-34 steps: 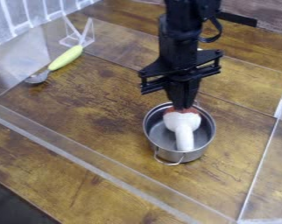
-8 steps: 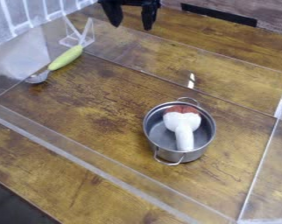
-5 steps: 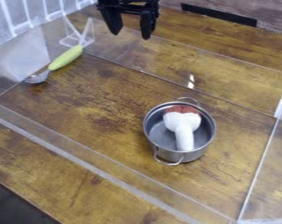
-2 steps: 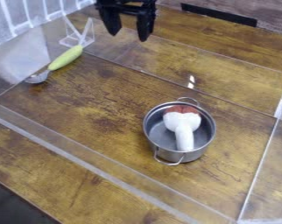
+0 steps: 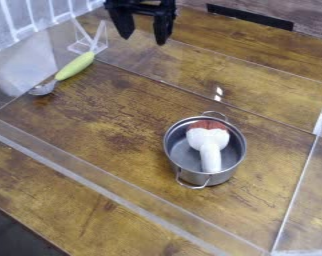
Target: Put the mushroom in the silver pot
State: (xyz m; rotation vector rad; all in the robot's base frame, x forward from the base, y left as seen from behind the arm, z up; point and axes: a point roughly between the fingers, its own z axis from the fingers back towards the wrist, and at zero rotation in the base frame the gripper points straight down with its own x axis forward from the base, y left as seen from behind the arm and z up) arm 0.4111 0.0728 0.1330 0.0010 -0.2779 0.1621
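Note:
The silver pot (image 5: 185,170) stands on the wooden table at the lower right of centre. Inside it lies the mushroom (image 5: 211,145), white stem toward the front and reddish-brown cap at the back rim. My gripper (image 5: 144,35) hangs at the top of the view, far up and left of the pot. Its two dark fingers are spread apart and open, with nothing between them.
A spoon with a long yellow-green handle (image 5: 74,66) lies at the left, with its silver bowl at the lower end. Clear plastic walls (image 5: 137,203) fence the wooden table (image 5: 124,120) along the front, left and right.
Since the oldest frame the gripper has left the pot and risen to the top left, the mushroom staying in the pot. Over the last second it has barely shifted.

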